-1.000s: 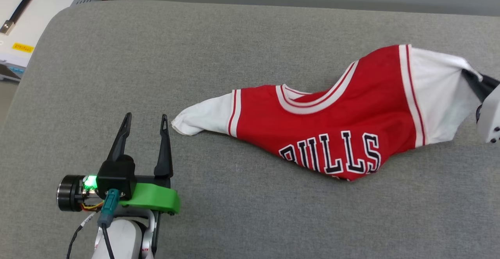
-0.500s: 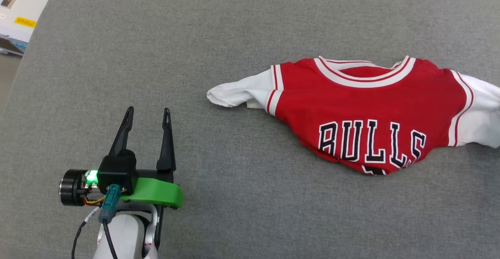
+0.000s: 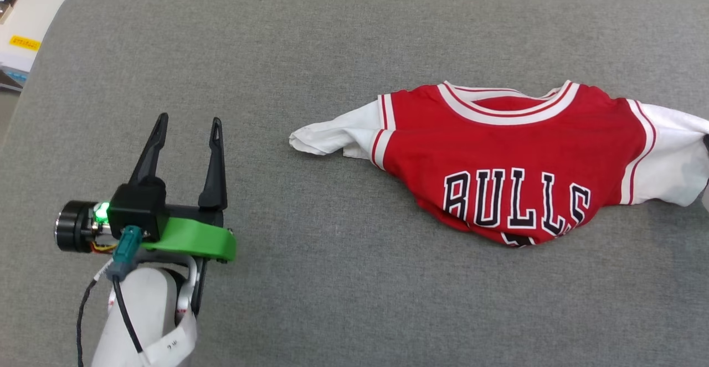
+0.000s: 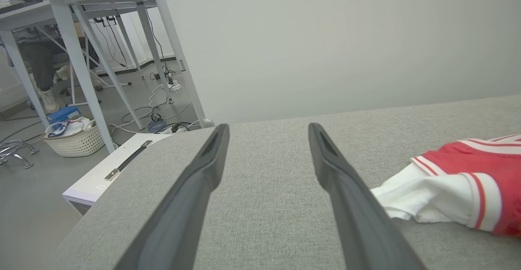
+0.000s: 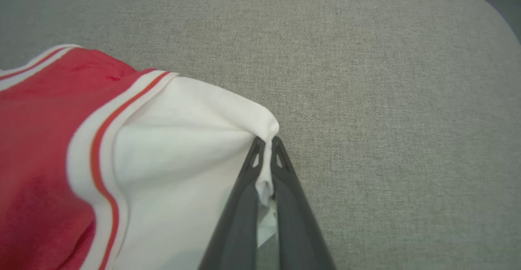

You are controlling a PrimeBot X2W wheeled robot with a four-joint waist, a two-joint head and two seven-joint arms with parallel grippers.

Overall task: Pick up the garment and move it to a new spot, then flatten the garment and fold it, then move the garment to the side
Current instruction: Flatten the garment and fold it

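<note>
The garment [image 3: 515,151] lies on the padded surface [image 3: 332,40], well right of the left gripper [image 3: 189,119].

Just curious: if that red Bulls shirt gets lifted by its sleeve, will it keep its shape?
Probably not: the shirt lies wrinkled and bunched, so it would likely droop. It looks thin and light; the right hand is shut on just a pinch of its white sleeve.

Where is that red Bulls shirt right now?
In the head view, the garment lies on the grey cushion at right, its outer white sleeve pinched by the right gripper.
</note>
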